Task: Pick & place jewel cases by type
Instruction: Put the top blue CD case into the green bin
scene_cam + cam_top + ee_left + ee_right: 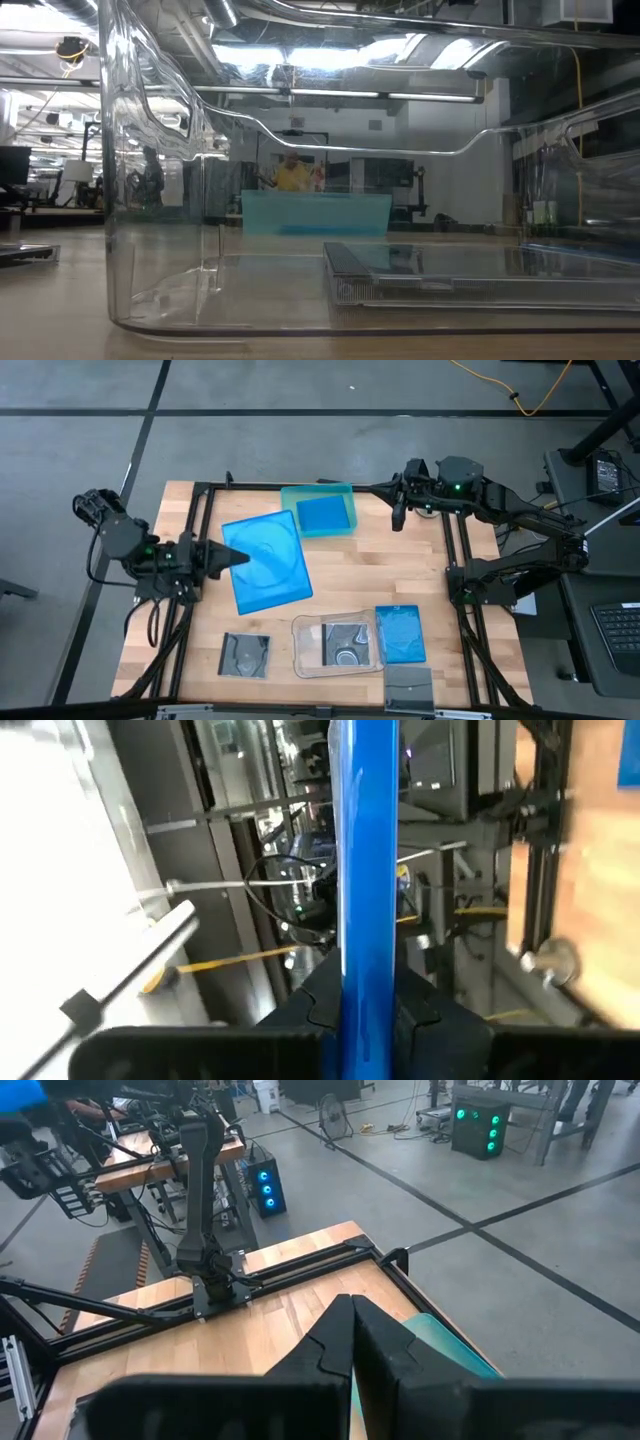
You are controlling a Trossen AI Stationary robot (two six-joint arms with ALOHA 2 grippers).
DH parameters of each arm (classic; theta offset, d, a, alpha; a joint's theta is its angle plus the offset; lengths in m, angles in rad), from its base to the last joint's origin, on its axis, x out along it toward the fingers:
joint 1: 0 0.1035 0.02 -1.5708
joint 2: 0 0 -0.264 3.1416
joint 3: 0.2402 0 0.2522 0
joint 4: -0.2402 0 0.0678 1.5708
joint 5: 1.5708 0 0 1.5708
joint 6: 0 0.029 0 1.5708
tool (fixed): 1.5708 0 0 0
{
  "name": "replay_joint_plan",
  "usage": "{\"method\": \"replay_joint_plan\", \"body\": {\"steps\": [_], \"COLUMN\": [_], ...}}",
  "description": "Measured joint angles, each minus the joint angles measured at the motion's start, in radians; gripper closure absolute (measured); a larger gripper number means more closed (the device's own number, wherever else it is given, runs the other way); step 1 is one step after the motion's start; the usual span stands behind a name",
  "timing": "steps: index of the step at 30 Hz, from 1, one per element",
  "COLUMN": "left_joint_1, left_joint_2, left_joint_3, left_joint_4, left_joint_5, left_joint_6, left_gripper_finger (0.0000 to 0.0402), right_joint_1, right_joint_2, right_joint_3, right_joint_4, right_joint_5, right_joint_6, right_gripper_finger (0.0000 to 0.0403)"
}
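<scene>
My left gripper (pixel 232 557) is shut on a bright blue rectangular jewel case (pixel 268 565), which looks large in the high view and floats over the table's middle. A second blue case (pixel 322 513) lies in the teal tray (pixel 345 490). A third (pixel 400 633) lies flat right of the clear tray (pixel 300 650). One dark grey disc case (pixel 345 643) lies inside the clear tray, another (pixel 245 655) left of it, and a third (pixel 410 685) at the near edge. My right gripper (pixel 398 518) is shut and hovers right of the teal tray. My left gripper pinches the blue case between its two fingers (pixel 318 1005) at the middle of the case's left long edge (pixel 365 970). It comes in level from the table's left. The case is lifted clear and lies roughly flat, reaching out past the fingers toward the table's right.
A black frame (pixel 200 510) rings the wooden table. In the low view the clear tray's wall (pixel 150 200) fills the foreground, with the grey case (pixel 430 270) inside it and the teal tray (pixel 315 213) behind. Bare wood lies right of the teal tray.
</scene>
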Motion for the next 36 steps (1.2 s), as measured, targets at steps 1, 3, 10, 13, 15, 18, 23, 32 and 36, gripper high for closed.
{"method": "replay_joint_plan", "body": {"steps": [1,3,10,13,15,18,23,32,36], "left_joint_1": [0.000,0.000,0.000,0.000,0.002,0.013,0.034,0.077,0.106], "left_joint_2": [0.000,0.000,0.000,0.000,0.000,0.000,0.000,0.000,0.003], "left_joint_3": [0.000,0.000,0.000,0.000,0.000,0.000,0.000,0.000,0.000], "left_joint_4": [0.000,0.000,0.000,0.000,0.000,0.000,0.000,0.000,0.000], "left_joint_5": [0.000,0.000,0.001,0.015,0.033,0.039,0.037,0.031,0.015], "left_joint_6": [-0.044,-0.142,-0.468,-0.610,-0.712,-0.864,-1.151,-1.715,-1.965], "left_gripper_finger": [0.0383,0.0383,0.0383,0.0383,0.0383,0.0383,0.0383,0.0384,0.0384], "right_joint_1": [0.000,0.000,0.000,0.000,0.000,0.002,0.019,0.076,0.097], "right_joint_2": [0.000,0.000,0.000,0.000,0.000,0.000,0.000,0.000,0.000], "right_joint_3": [0.000,0.000,0.000,0.000,0.000,0.000,0.000,0.000,0.000], "right_joint_4": [0.000,0.000,0.000,0.000,0.000,0.001,0.002,0.020,0.033], "right_joint_5": [0.000,0.000,0.000,0.000,0.000,0.000,0.000,0.000,0.001], "right_joint_6": [0.000,0.000,-0.003,-0.004,-0.004,0.000,-0.012,-0.116,-0.177], "right_gripper_finger": [0.0395,0.0395,0.0395,0.0395,0.0395,0.0395,0.0395,0.0395,0.0395]}}
